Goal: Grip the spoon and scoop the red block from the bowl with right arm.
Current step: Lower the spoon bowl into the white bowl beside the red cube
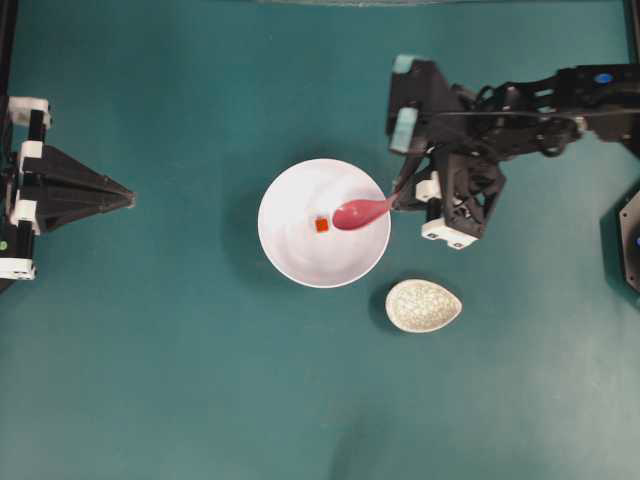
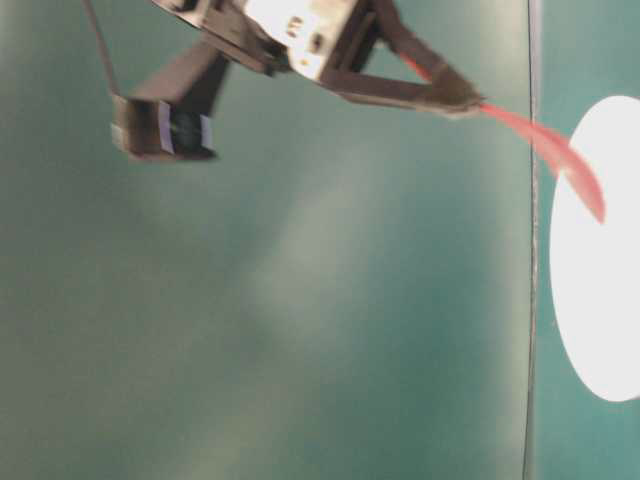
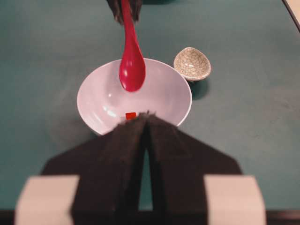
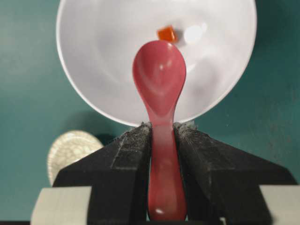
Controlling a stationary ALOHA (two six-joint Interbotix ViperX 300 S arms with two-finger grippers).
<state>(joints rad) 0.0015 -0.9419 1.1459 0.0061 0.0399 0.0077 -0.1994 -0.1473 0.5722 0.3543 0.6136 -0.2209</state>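
- The right hand (image 4: pixel 162 136) clamps the spoon (image 4: pixel 160 89) by its handle, one finger pressed on each side.
- In the overhead view the spoon (image 1: pixel 362 211) lies with its long axis roughly left to right, its scoop pointing left over the bowl (image 1: pixel 300 255) and its handle running back to the right hand (image 1: pixel 398 196) at the bowl's right rim.
- The scoop hangs in the air, higher than the red block (image 1: pixel 322 225), which rests on the bowl's floor near the middle; they do not touch.
- The table-level view shows the spoon (image 2: pixel 560 155) sloping down towards the bowl (image 2: pixel 600 300), which the overhead view does not reveal.
- The right wrist view shows the scoop's hollow face up and empty, with the block (image 4: pixel 166 33) just beyond its tip.
- The left hand (image 3: pixel 145 123), with fingers pressed together and holding nothing, sits at the left edge of the bench (image 1: pixel 150 380).
- A speckled egg-shaped dish (image 1: pixel 423 305) stands just right of and below the bowl.
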